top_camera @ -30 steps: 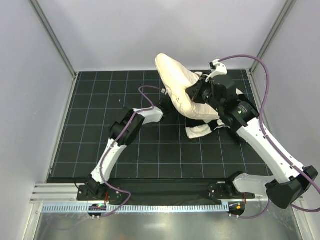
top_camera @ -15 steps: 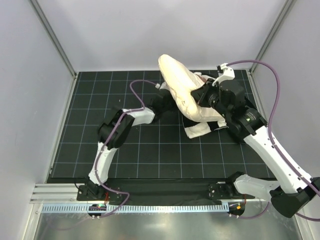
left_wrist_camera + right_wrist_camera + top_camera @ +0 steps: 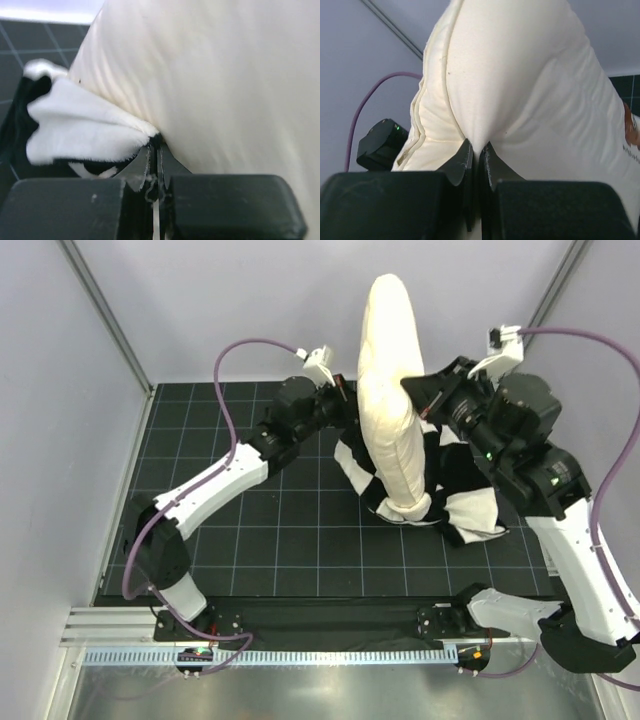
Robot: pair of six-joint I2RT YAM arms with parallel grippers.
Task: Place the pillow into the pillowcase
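The cream pillow (image 3: 390, 370) stands nearly upright above the middle of the mat, its lower end sunk in the black-and-white checked pillowcase (image 3: 465, 505). My right gripper (image 3: 412, 390) is shut on a pinch of the pillow's cream cloth (image 3: 520, 75), which puckers between its jaws (image 3: 479, 150). A brown mark (image 3: 630, 127) shows at the pillow's right edge. My left gripper (image 3: 343, 400) is on the pillow's left side. It is shut (image 3: 156, 145) on the plush edge of the pillowcase (image 3: 80, 125), right against the pillow (image 3: 225, 75).
A black gridded mat (image 3: 250, 540) covers the table between pale walls with metal corner posts (image 3: 105, 315). Purple cables (image 3: 250, 345) loop above both arms. The pillowcase's loose part spreads to the right under my right arm.
Both arms have risen and the pillow has swung from a low tilt to nearly upright. My left gripper has closed on the pillowcase edge and lifted it along the pillow.
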